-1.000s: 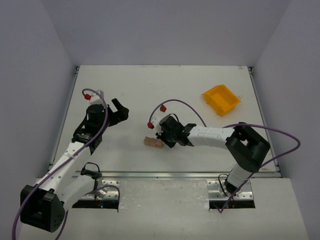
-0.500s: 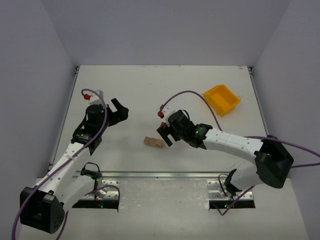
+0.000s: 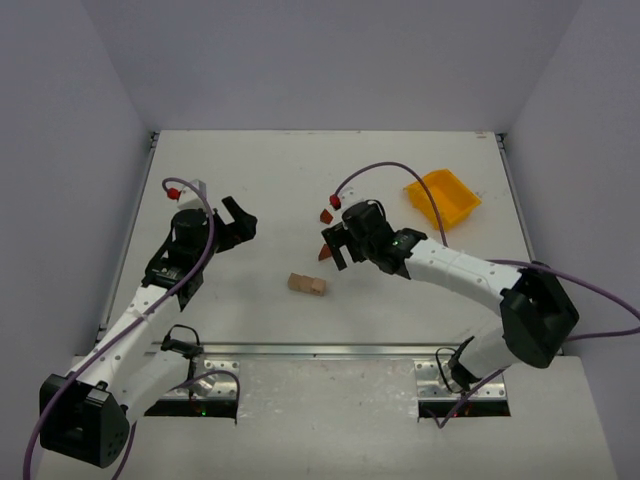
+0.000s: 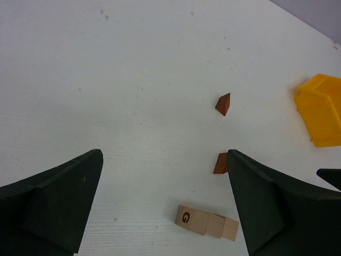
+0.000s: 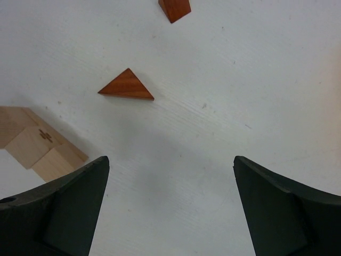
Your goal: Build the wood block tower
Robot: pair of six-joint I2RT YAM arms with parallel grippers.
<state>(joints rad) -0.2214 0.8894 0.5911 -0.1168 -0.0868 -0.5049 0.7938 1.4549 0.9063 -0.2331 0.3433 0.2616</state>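
Note:
A short row of pale tan blocks (image 3: 308,285) lies flat on the white table, one face marked G (image 4: 206,222); this cluster also shows at the left edge of the right wrist view (image 5: 37,146). Two reddish-brown wedge blocks lie apart from it, one nearer (image 3: 325,253) (image 5: 127,86) (image 4: 220,163) and one farther (image 3: 326,215) (image 5: 174,8) (image 4: 224,104). My right gripper (image 3: 335,247) (image 5: 171,160) hovers open beside the nearer wedge, holding nothing. My left gripper (image 3: 238,222) (image 4: 164,154) stands open to the left, well away from the blocks.
A yellow plastic bin (image 3: 442,198) (image 4: 322,109) sits at the back right of the table. Purple cables loop over both arms. Grey walls close in the table on three sides.
My right gripper drew back from the pale blocks, up and to the right. The pale row stays where it was. The left arm has not moved.

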